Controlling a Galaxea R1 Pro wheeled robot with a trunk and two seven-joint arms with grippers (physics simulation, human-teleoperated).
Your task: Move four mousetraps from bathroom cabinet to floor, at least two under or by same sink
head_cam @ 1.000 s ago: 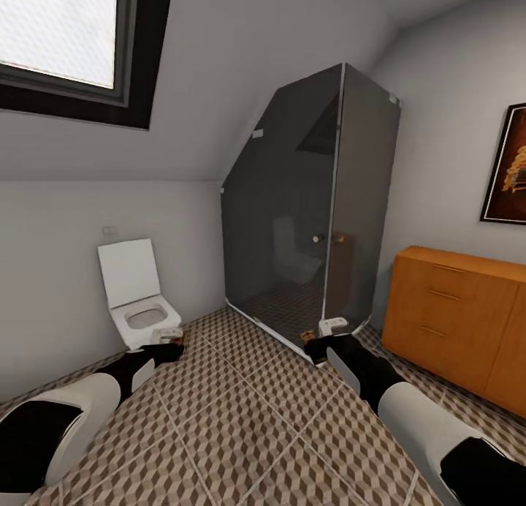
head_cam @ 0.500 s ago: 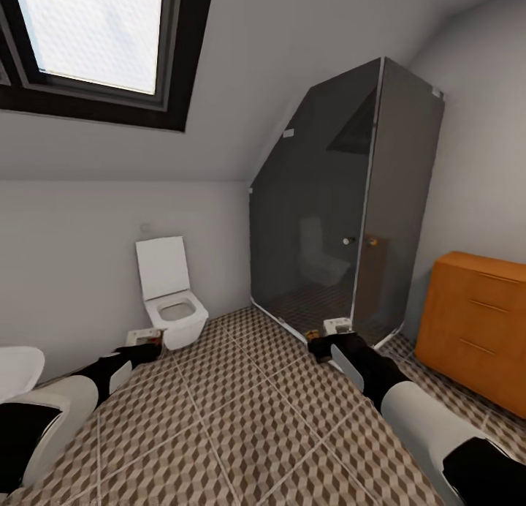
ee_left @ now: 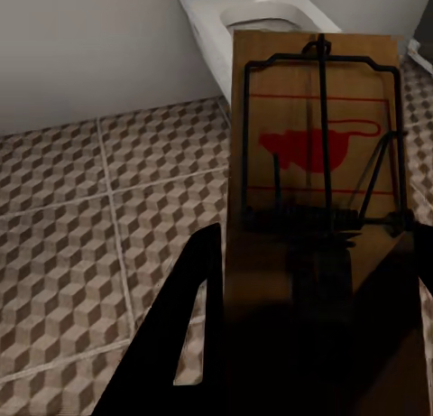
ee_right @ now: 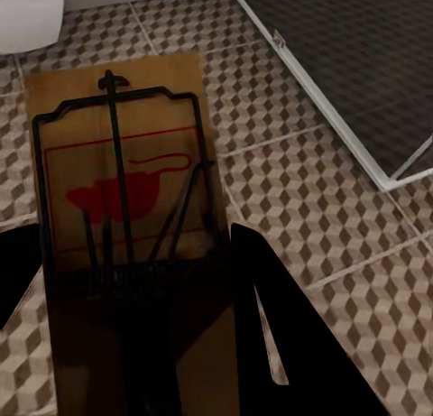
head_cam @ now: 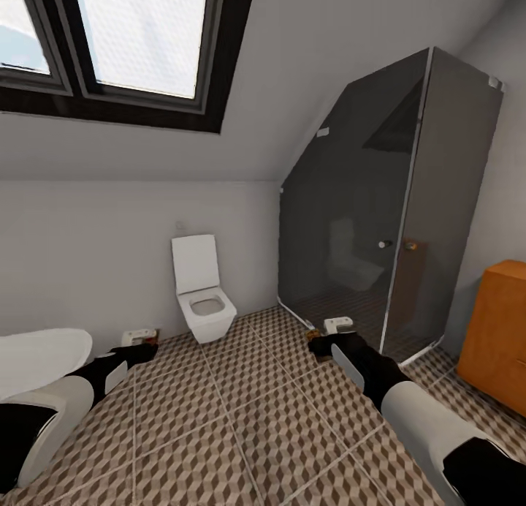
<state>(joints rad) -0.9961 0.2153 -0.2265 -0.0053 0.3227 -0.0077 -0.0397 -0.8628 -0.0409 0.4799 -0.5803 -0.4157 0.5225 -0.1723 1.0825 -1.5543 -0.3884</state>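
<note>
While both arms reach out over the cube-patterned tiles of the bathroom floor (head_cam: 248, 425), each carries a flat wooden board with black wire parts and a red mouse print. The left gripper (ee_left: 307, 281) is clamped on one mousetrap (ee_left: 316, 154), near the glossy white toilet (head_cam: 204, 301). The right gripper (ee_right: 135, 281) pinches the other mousetrap (ee_right: 122, 172) beside the dark smoked-glass shower (head_cam: 394, 213). At the right edge stands what looks like the smooth orange-brown cabinet (head_cam: 500, 330).
</note>
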